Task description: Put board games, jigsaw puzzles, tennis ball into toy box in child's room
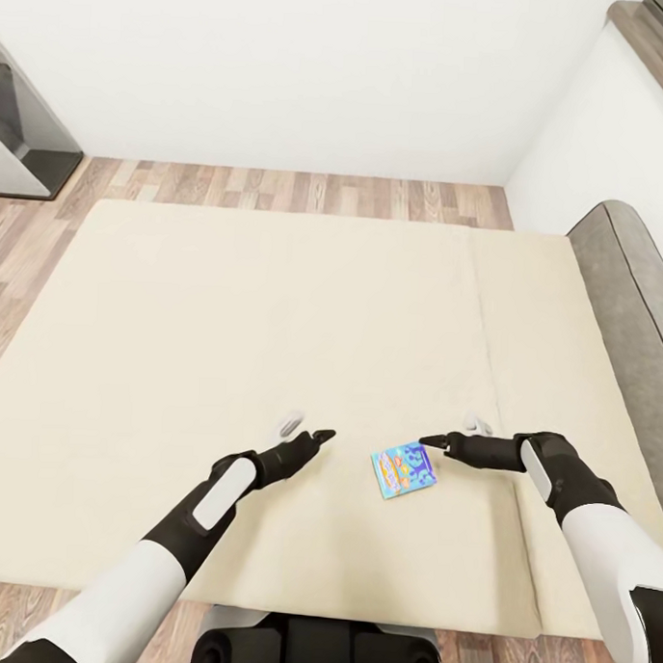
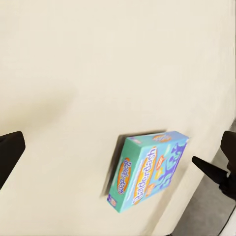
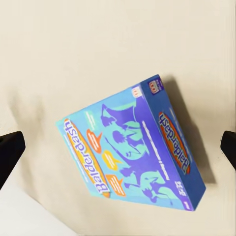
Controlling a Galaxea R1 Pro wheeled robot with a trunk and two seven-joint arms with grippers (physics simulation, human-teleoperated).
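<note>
down at six o'clock in the head view sits the robot's dark base [image 1: 317, 654], both white arms reaching out over the bed [image 1: 225, 346]. left gripper [image 1: 306, 435] hangs above the beige mattress at about seven o'clock of centre, its fingers spread wide apart and nothing between them; in the left wrist view the dark fingertips [image 2: 10, 152] sit far out at either edge, confirming it. right gripper [image 1: 452, 435] hovers at about five o'clock, pointing in toward the left one, also spread wide and empty, its fingertips [image 3: 11, 147] at the frame edges. between the two grippers, a touch nearer the right one, lies the blue board game [image 1: 404, 470], flat on the mattress, touched by neither. its cover reads "balderdash" [image 3: 135, 152]. further out, the mattress runs bare to its far edge. at three o'clock, the grey headboard [image 1: 628, 277]. beyond at twelve, the wood-plank floor [image 1: 299, 190] and white wall [image 1: 304, 70]; a dark grey piece of furniture [image 1: 22, 135] at ten o'clock.
</note>
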